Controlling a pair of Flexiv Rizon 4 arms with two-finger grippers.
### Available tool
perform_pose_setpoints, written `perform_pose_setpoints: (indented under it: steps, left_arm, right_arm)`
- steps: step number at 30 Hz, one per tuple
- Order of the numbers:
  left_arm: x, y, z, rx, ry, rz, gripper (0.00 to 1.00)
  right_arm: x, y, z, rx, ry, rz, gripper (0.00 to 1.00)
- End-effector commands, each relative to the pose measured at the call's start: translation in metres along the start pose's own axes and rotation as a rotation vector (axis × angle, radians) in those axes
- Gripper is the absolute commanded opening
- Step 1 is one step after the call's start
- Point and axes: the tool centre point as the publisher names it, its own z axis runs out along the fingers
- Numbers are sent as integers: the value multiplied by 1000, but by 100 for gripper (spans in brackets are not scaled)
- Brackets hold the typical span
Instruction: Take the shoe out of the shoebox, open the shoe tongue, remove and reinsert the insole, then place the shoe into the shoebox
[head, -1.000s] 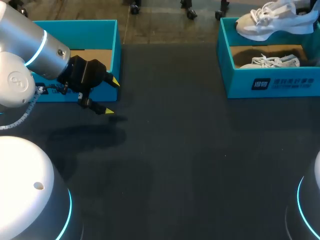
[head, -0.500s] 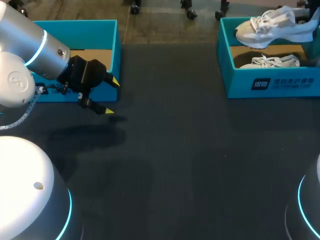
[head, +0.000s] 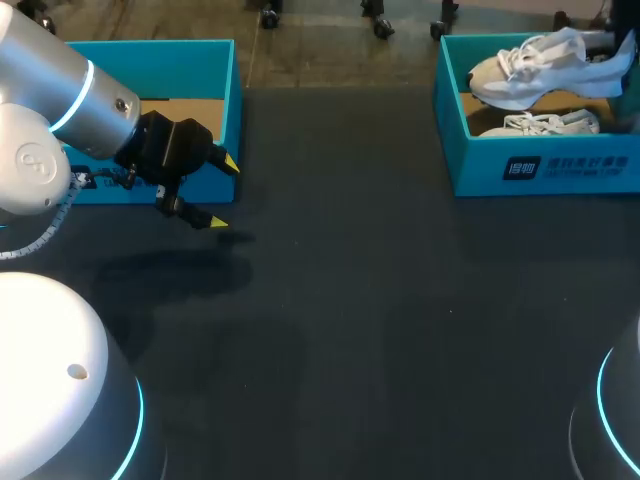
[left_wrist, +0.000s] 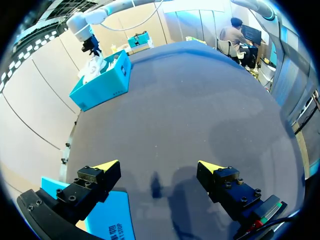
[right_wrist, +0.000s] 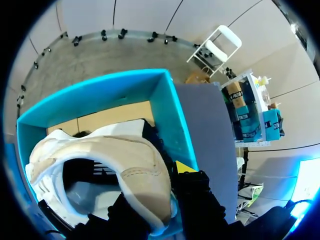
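Observation:
A white shoe (head: 535, 65) hangs tilted over the teal shoebox (head: 540, 170) at the table's far right, toe pointing left. In the right wrist view my right gripper (right_wrist: 161, 186) is shut on that shoe (right_wrist: 107, 160) at its heel collar, with one yellow tip showing and the box (right_wrist: 170, 117) below. A second white shoe (head: 540, 123) lies inside the box. My left gripper (head: 224, 193) stands open above the table beside the other teal box (head: 215, 60), nothing between its fingers. From the left wrist view (left_wrist: 159, 166) the shoebox (left_wrist: 102, 85) and held shoe (left_wrist: 95, 64) are far ahead.
The second teal box, at the far left, shows a brown cardboard floor (head: 185, 108); its corner (left_wrist: 107, 220) lies under my left gripper. The dark table (head: 350, 300) stretches between the two boxes.
The held shoe has come down and toward the box's front wall, tilting a little. My left arm has stayed still with its jaws open.

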Motion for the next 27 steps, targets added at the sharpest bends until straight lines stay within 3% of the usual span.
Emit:
perform_pose_setpoints:
  steps: [1, 27]
  left_arm:
    - [1, 0, 0, -1, -1, 1, 100]
    - [1, 0, 0, -1, -1, 1, 100]
  right_arm:
    - [2, 6, 4, 13, -12, -2, 0]
    - [14, 31, 33, 8, -34, 0, 0]
